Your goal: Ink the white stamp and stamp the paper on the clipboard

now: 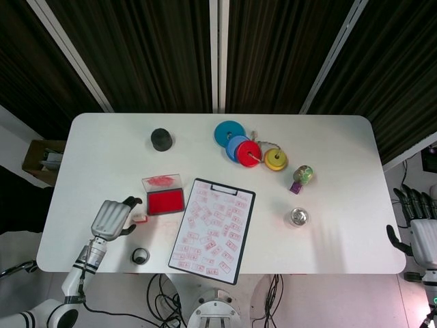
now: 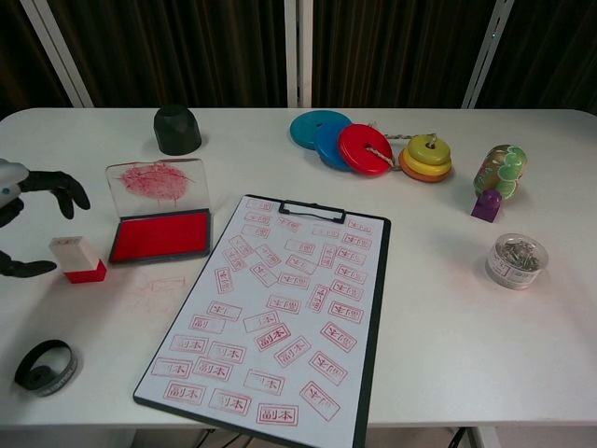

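White stamp point(image 2: 76, 258): it stands on the table, just left of the red ink pad, with its red base down.
My left hand point(image 1: 113, 218): it is over the table, right beside the stamp. My fingers point(image 2: 58, 185) are spread on both sides of it and hold nothing.
My right hand point(image 1: 425, 232): it is past the right edge of the table, fingers apart, holding nothing.
Ink pad point(image 2: 161, 234): its see-through lid stands open at the back, smeared with red.
Clipboard point(image 2: 278, 317): it lies at a slant near the front edge, and one corner sticks out over that edge. The paper on it is full of red marks.
Table point(image 1: 341, 150): white, with bare room on the far left and at the right front.
Black ring point(image 2: 44, 365): it lies near the front left corner, in front of the stamp.
Black lump point(image 2: 176, 129): it sits at the back, behind the ink pad.
Colored discs point(image 2: 368, 146): they lie in a row at the back, on a cord.
Little jar point(image 2: 517, 260): it sits on the right, well apart from the clipboard.
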Robot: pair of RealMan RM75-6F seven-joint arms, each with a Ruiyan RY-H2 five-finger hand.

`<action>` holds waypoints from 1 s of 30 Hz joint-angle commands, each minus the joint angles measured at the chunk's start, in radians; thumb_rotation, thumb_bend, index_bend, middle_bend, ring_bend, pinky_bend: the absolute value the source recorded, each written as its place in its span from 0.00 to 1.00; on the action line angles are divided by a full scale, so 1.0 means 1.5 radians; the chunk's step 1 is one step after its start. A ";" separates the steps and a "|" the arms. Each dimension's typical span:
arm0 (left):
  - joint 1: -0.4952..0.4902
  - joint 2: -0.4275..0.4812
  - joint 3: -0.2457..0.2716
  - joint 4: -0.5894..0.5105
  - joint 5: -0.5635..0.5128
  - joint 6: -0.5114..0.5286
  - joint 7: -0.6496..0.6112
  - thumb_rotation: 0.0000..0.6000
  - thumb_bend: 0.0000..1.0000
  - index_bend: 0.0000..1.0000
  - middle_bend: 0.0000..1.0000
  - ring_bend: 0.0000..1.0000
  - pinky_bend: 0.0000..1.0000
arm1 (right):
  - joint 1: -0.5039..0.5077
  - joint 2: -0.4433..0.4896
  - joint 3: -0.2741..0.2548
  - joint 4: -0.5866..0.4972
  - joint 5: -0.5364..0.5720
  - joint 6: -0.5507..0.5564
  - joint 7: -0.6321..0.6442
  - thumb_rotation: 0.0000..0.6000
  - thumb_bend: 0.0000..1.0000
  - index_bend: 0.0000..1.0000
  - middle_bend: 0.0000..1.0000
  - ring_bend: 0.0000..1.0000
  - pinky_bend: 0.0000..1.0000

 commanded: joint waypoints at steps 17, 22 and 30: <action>-0.026 -0.026 0.005 0.044 -0.024 -0.016 -0.004 1.00 0.25 0.44 0.50 0.91 0.96 | 0.001 -0.002 0.002 0.001 0.006 -0.007 -0.002 1.00 0.32 0.00 0.00 0.00 0.00; -0.028 -0.026 0.008 0.049 -0.027 -0.013 -0.006 1.00 0.29 0.47 0.53 0.91 0.96 | 0.003 -0.004 0.001 0.003 0.007 -0.013 -0.002 1.00 0.32 0.00 0.00 0.00 0.00; -0.033 -0.027 0.012 0.051 -0.034 -0.020 -0.007 1.00 0.31 0.50 0.56 0.91 0.96 | 0.002 -0.004 0.002 0.003 0.008 -0.011 -0.002 1.00 0.32 0.00 0.00 0.00 0.00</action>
